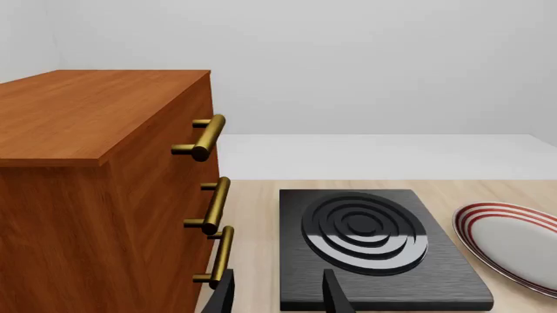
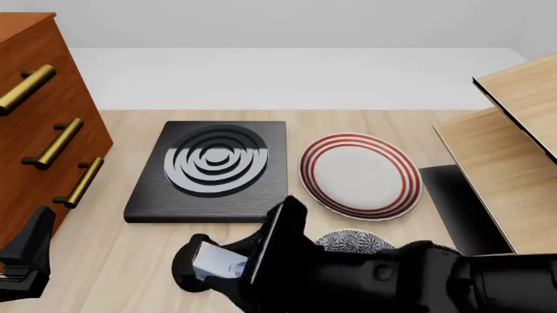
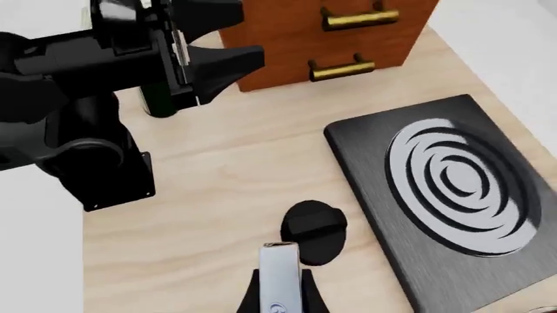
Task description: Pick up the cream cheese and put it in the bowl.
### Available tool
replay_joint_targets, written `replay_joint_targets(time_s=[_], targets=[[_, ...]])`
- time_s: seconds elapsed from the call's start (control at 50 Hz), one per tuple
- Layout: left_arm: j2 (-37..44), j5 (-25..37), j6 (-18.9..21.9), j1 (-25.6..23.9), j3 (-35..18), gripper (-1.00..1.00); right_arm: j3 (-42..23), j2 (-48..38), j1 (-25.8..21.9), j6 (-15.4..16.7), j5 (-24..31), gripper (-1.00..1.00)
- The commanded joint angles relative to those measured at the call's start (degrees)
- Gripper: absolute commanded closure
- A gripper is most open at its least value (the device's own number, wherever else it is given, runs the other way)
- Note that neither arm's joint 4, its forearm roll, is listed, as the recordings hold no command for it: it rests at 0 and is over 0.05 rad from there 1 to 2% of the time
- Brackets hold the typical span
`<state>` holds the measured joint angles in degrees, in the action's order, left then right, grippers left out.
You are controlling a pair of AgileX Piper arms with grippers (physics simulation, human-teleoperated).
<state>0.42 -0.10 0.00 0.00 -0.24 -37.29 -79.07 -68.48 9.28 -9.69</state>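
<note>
My right gripper is shut on the cream cheese, a pale silver-blue box with a blue logo, and holds it above the table in front of the stove. In the right wrist view the box stands edge-on between the fingers. The bowl, speckled dark inside, sits just right of the box, mostly hidden behind my right arm. My left gripper is at the front left by the cabinet; in its wrist view its fingers stand apart and empty.
A black stove plate with ring burner lies mid-table. A white plate with red rings is to its right. A wooden drawer cabinet with brass handles stands left. A light wooden structure stands right.
</note>
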Motion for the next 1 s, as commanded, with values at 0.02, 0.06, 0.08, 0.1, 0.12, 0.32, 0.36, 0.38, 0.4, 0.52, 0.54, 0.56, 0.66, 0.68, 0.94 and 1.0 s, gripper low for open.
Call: replay_joint_targets(time_s=[0.02,0.06,0.08,0.1,0.12,0.32,0.36,0.38,0.4,0.52,0.54,0.56,0.66,0.68,0.94,1.0], targets=[[0.0,0.0,0.0,0.0,0.0,-1.0,1.7,11.7,3.0,-2.1,4.2,1.0],[0.0,0.0,0.0,0.0,0.0,-1.0,2.2,13.3,3.6,-2.0,4.8,1.0],[0.0,0.0,0.0,0.0,0.0,-1.0,2.5,14.0,4.0,-1.8,5.1,1.0],[0.0,0.0,0.0,0.0,0.0,-1.0,2.7,15.1,4.5,-1.9,5.4,1.0],[0.0,0.0,0.0,0.0,0.0,-1.0,2.8,15.5,4.6,-1.7,5.6,1.0],[0.0,0.0,0.0,0.0,0.0,-1.0,5.3,20.5,7.7,-1.9,6.7,1.0],[0.0,0.0,0.0,0.0,0.0,-1.0,6.0,21.2,8.5,-1.8,6.6,1.0],[0.0,0.0,0.0,0.0,0.0,-1.0,6.9,21.9,9.2,-2.0,6.5,1.0],[0.0,0.0,0.0,0.0,0.0,-1.0,6.9,21.9,9.2,-2.0,6.5,1.0],[0.0,0.0,0.0,0.0,0.0,-1.0,10.0,23.8,11.8,-3.1,5.3,1.0],[0.0,0.0,0.0,0.0,0.0,-1.0,10.4,24.1,12.2,-3.1,5.3,1.0],[0.0,0.0,0.0,0.0,0.0,-1.0,10.6,24.3,12.4,-3.3,5.2,1.0],[0.0,0.0,0.0,0.0,0.0,-1.0,12.4,25.1,14.2,-3.8,4.4,1.0],[0.0,0.0,0.0,0.0,0.0,-1.0,12.9,25.3,14.8,-3.9,4.2,1.0],[0.0,0.0,0.0,0.0,0.0,-1.0,17.7,26.4,18.0,-5.9,0.9,1.0],[0.0,0.0,0.0,0.0,0.0,-1.0,18.8,25.9,18.5,-6.4,-0.4,1.0]])
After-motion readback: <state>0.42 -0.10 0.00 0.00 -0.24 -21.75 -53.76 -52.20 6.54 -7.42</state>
